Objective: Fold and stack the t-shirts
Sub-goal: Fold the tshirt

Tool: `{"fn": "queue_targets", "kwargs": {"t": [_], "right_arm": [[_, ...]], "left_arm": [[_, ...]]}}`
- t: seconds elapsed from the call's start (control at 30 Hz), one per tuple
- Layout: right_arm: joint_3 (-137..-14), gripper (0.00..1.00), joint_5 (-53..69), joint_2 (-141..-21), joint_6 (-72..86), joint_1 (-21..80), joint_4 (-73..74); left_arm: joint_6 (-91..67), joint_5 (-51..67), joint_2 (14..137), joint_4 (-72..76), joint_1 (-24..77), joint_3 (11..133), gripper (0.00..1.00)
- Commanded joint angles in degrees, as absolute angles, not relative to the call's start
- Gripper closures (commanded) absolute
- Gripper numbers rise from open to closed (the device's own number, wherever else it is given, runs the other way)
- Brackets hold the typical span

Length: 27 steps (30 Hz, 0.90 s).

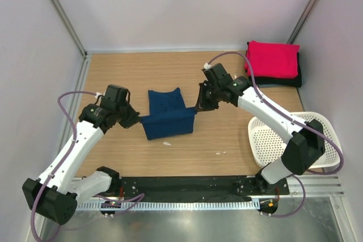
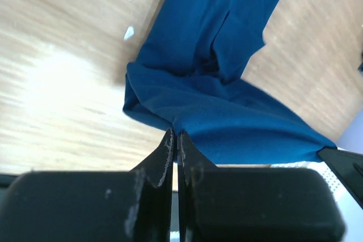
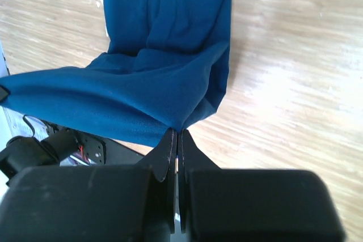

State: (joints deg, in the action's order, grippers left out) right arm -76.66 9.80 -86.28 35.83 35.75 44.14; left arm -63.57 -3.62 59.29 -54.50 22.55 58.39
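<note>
A navy blue t-shirt lies partly folded in the middle of the table, its near fold lifted between the two arms. My left gripper is shut on the shirt's left corner; in the left wrist view the blue t-shirt runs away from the pinched tips of the left gripper. My right gripper is shut on the right corner, where the blue t-shirt gathers at the right gripper. A pink-red t-shirt lies folded on a black t-shirt at the back right.
A white perforated basket stands at the right front, beside the right arm. Small white scraps lie on the wood near the shirt. Metal frame posts and pale walls border the table on three sides.
</note>
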Motion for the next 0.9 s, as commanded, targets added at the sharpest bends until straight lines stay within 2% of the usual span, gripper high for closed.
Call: {"fn": "queue_targets", "kwargs": {"t": [0.0,0.3,0.53,0.57,0.87], "right_arm": [[-82.3,0.99,6.6,-87.1,32.2,34.5,44.1],[-91.3,0.99,4.6,-95.7,31.3,32.5,46.2],[-91.8,0.99,3.6,-101.6,32.7,31.6,39.4],[-93.7,0.99,2.9,-105.2,32.6,30.7,37.3],[-100.0,0.99,3.7,-114.1,32.3,27.7,33.3]], "left_arm": [[-58.9,-5.0,60.2,-50.3,19.1,59.6,1.00],[-54.8,-3.0,66.2,-43.6,15.6,61.3,1.00],[-53.1,-3.2,73.0,-36.9,13.6,61.6,1.00],[-52.3,-2.4,76.5,-32.9,12.6,62.1,1.00],[-50.6,-1.8,87.7,-27.5,10.6,66.4,1.00]]}}
